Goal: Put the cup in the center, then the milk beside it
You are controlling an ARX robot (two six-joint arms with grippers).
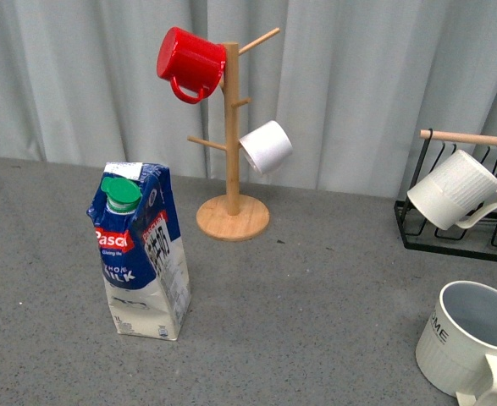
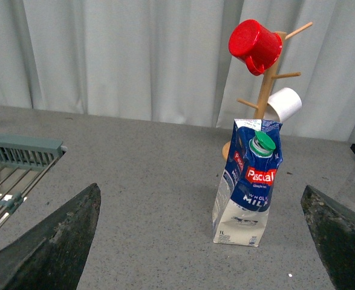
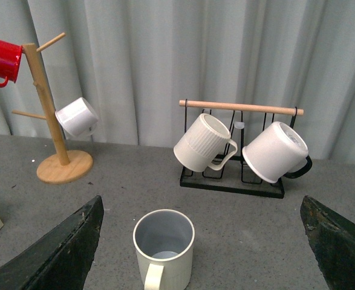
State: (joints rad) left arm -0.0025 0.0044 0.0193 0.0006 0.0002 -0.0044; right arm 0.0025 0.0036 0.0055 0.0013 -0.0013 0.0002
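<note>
Front view: cup [image 1: 472, 342] sits at the grey table's [image 1: 316, 279] near right, milk [image 1: 142, 254] upright well to its left; left gripper [image 2: 200, 199] and right gripper [image 3: 201, 202] both gape wide, grasping nothing.

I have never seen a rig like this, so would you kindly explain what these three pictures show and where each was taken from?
This robot has two arms, each ending in a claw. The front picture comes from a camera on its body; no arm shows. On the grey table stand a milk carton and, at the right, an off-white cup. Behind are a wooden mug tree with a red mug and a white mug, and a black rack holding a ribbed mug. The other two come from wrist cameras: the dark wedges in each are fingers of the left claw and right claw. Both are open, holding nothing.
</note>
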